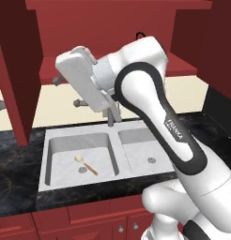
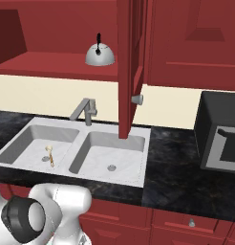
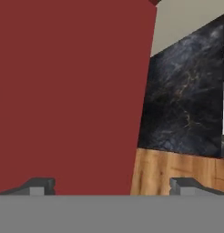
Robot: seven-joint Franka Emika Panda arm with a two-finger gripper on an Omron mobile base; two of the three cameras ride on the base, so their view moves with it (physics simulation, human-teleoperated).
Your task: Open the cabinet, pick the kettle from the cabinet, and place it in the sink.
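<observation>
This is a home kitchen. A light grey double-basin sink (image 2: 76,146) with a square faucet (image 2: 85,111) sits in a dark marbled counter (image 2: 176,167). Red wooden cabinets (image 2: 196,38) hang above it against a cream wall (image 2: 52,95), and matching red drawer fronts (image 2: 186,222) with small silver knobs run below the counter. A silver kettle (image 2: 100,54) stands on a shelf of the open cabinet, a small wooden-handled spoon (image 2: 49,154) lies in one basin, and a black microwave (image 2: 222,136) rests on the counter to the right. The hand view shows a wood-plank floor (image 3: 177,170).
</observation>
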